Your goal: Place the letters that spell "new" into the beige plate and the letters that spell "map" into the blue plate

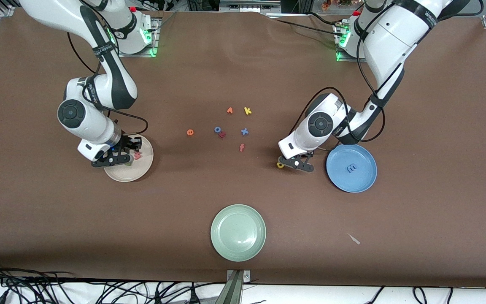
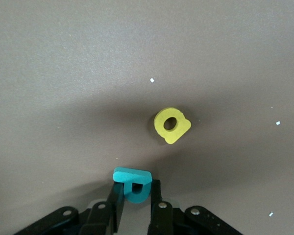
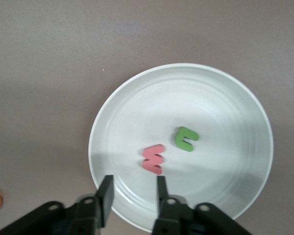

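Front view counts three plates: the beige plate (image 1: 141, 171) at nine o'clock, the blue plate (image 1: 363, 179) at three, a green plate (image 1: 238, 232) at six. Red w (image 3: 153, 159) and green n (image 3: 186, 138) lie in the beige plate under the right gripper (image 3: 133, 188), jaws spread. Blue m (image 1: 352, 168) lies in the blue one. Left gripper (image 2: 136, 196) pinches the teal p (image 2: 133, 182) beside the yellow a (image 2: 171, 125); orange e (image 1: 190, 132) lies mid-table. Right wrist crops its orange shape.

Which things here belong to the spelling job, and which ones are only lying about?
Job: beige plate, holding green n and salmon w; orange e; blue plate, holding blue m; yellow a; teal p, gripped by left gripper; right gripper, open over beige plate.

Lying about: pale green plate, yellow k, blue x, salmon f, red z.
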{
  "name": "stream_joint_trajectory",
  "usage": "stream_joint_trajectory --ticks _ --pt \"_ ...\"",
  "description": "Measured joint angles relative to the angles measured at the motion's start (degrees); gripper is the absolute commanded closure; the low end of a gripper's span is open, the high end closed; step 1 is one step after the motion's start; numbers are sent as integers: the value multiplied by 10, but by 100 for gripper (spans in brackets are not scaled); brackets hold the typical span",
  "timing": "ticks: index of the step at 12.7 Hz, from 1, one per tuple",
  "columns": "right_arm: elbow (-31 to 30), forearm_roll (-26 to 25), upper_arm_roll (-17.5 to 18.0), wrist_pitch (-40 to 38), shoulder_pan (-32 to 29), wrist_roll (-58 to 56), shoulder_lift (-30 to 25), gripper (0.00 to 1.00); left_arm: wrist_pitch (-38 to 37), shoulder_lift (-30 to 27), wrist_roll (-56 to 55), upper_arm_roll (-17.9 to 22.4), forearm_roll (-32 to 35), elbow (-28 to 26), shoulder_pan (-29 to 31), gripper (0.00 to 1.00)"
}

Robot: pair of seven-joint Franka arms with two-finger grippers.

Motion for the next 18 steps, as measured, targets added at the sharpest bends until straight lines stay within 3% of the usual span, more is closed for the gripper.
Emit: stream_joint_trajectory --ticks 3,6,9,12,16,18 --pt "0 0 31 0 8 93 0 33 0 0 -2 0 6 1 0 98" --pt "-10 0 55 19 55 216 3 33 -15 -4 0 4 7 17 9 98" --pt "-57 0 69 99 93 296 12 33 -112 -24 52 4 8 64 43 98" --pt "-71 0 80 136 111 341 25 33 -204 -51 145 4 8 86 93 97" --pt "-79 0 81 168 123 350 43 36 -222 -53 265 4 8 74 145 90" --pt "-84 0 81 178 125 350 47 46 -219 -43 269 1 8 69 139 85"
